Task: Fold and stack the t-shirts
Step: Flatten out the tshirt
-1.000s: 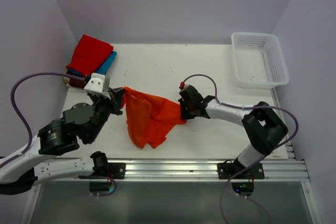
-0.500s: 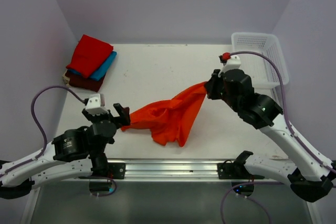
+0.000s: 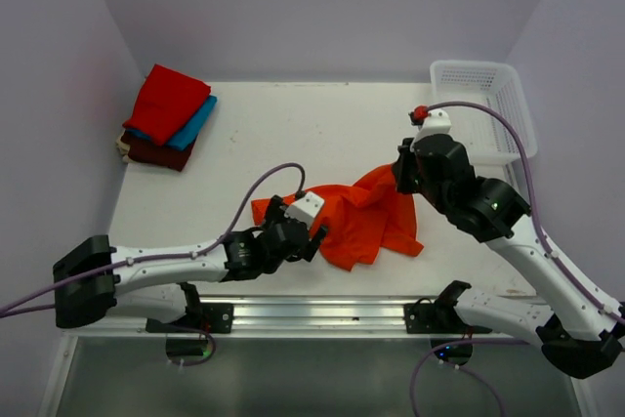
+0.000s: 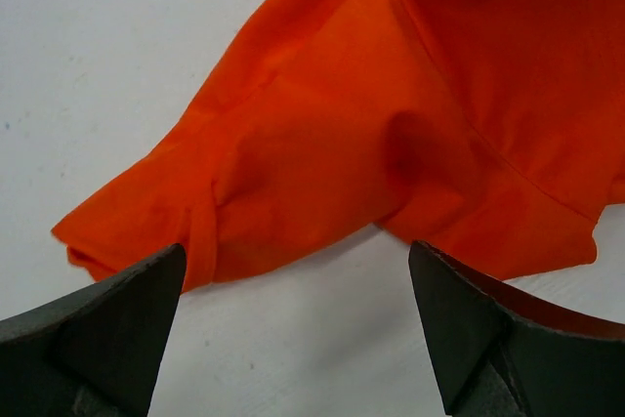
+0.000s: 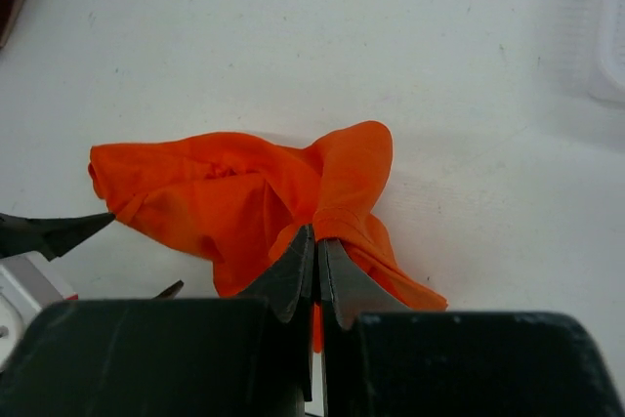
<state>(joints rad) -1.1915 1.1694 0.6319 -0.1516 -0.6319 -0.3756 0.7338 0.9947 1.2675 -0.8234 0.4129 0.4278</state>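
The orange t-shirt (image 3: 363, 217) lies crumpled on the white tabletop (image 3: 293, 129), a little right of centre and toward the lower edge of the top view. Its upper right part is drawn up into a peak that ends at the right claw (image 5: 317, 259). In the right wrist view that claw's jaws are pinched together on a bunched fold of the orange cloth, and the rest of the shirt spreads out to the left below it.

The left claw (image 4: 298, 285) sits at the shirt's lower left edge, with its arm stretched low across the bottom of the top view. In the left wrist view its two dark fingers (image 4: 117, 324) stand wide apart in the bottom corners. Bare tabletop shows between them and the shirt's sleeve edge lies just beyond, with nothing gripped.

In the upper left of the top view three folded tees are stacked: the red t-shirt (image 3: 166, 100) on top, the turquoise-blue t-shirt (image 3: 194, 124) under it, and the dark maroon t-shirt (image 3: 156, 151) at the bottom. A white mesh basket (image 3: 473, 65) stands at the upper right corner of the tabletop, well apart from the orange shirt.
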